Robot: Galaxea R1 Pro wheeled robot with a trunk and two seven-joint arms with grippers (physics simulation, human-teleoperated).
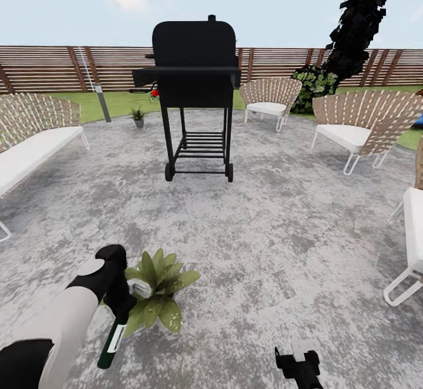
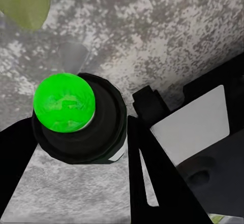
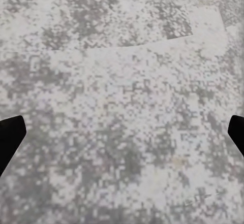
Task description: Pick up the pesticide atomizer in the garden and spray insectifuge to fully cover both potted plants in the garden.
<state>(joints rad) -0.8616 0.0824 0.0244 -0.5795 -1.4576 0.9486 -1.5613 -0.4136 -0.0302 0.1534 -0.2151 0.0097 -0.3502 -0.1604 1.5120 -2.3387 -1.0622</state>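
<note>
Jaws of the left gripper point(image 1: 120, 307) clamp the pesticide atomizer point(image 1: 111, 342), which hangs tilted at the near left edge of the broad-leaved potted plant point(image 1: 157, 289) on the stone patio point(image 1: 264, 230). Right gripper point(image 1: 298, 361) idles with jaws spread over bare stone. Risks, I'd say: the bottle slipping, or knocking the leaves; the spikier potted plant point(image 1: 138, 116) far off by the grill point(image 1: 197, 83) could get forgotten.

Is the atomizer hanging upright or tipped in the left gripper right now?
Tipped. In the head view the pesticide atomizer slants downward from the left gripper beside the broad-leaved potted plant, its base low toward the patio.
</note>
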